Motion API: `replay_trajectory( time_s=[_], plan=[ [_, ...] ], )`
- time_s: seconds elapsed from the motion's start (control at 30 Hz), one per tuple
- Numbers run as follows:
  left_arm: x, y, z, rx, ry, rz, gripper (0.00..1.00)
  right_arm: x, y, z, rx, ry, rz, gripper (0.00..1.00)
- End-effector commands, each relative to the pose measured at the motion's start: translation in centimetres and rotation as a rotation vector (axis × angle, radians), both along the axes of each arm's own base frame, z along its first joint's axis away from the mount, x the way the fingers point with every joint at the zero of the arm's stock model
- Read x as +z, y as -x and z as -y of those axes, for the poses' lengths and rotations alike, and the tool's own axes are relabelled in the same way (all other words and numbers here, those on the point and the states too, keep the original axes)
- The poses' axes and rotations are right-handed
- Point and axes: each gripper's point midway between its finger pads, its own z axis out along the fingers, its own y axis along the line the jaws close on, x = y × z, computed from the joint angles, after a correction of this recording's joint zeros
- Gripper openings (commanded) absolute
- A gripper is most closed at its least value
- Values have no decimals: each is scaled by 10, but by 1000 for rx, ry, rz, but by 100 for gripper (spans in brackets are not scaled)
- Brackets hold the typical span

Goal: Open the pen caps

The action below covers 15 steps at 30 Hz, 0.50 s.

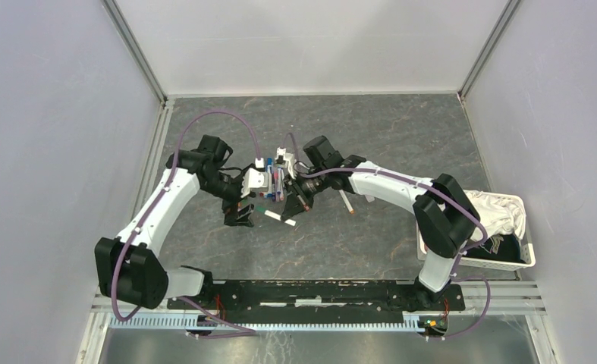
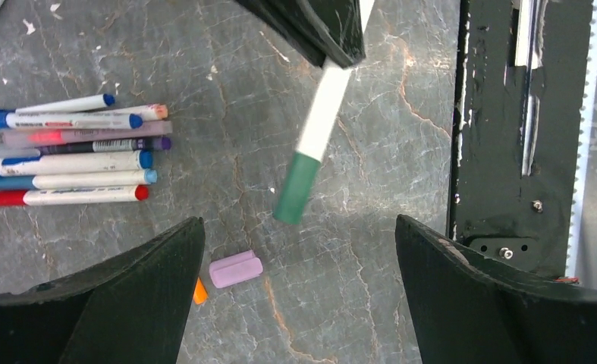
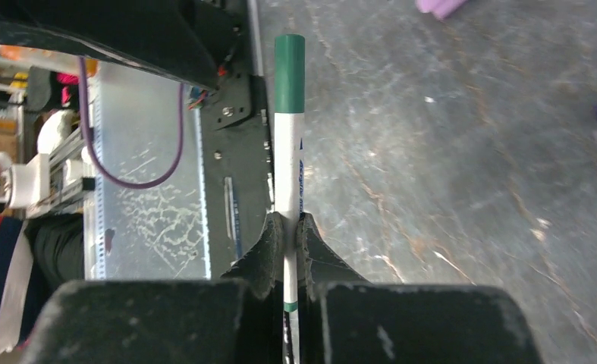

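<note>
My right gripper (image 3: 287,220) is shut on the white barrel of a pen (image 3: 288,163). The pen's green cap (image 3: 289,64) is on and sticks out past the fingertips. In the top view this gripper (image 1: 298,212) holds the pen (image 1: 280,218) out towards my left gripper (image 1: 240,214). My left gripper (image 2: 299,221) is open and empty. The green cap (image 2: 299,186) hangs between its wide jaws and touches neither. Several capped pens (image 2: 67,152) lie bundled on the table. A loose lilac cap (image 2: 236,269) and an orange cap (image 2: 199,290) lie by the left finger.
The black base rail (image 2: 500,152) runs along the near edge. Another pen (image 1: 348,201) lies to the right of the right gripper. A white basket (image 1: 477,262) with a white cloth stands at the right. Walls enclose the table.
</note>
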Motion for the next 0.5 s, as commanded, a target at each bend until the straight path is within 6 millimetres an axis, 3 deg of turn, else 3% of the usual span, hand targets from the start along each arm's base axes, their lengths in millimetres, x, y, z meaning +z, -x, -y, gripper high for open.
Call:
replay_trajectory(
  time_s=[0.0,0.13,0.37,0.47],
  plan=[
    [6,10,8,-114,32,85,100,13,13,-13,100,-70,-27,0],
    [0,15,10,-142,19,89,93,20,14,-18,105,-93,-35,0],
    [-9,22,13,-168,-6,81,63,23,14,-21,107,-106,-48,0],
    [-9,21,16,-163,1,96,60,21,14,-22,104,-104,-57,0]
  ],
)
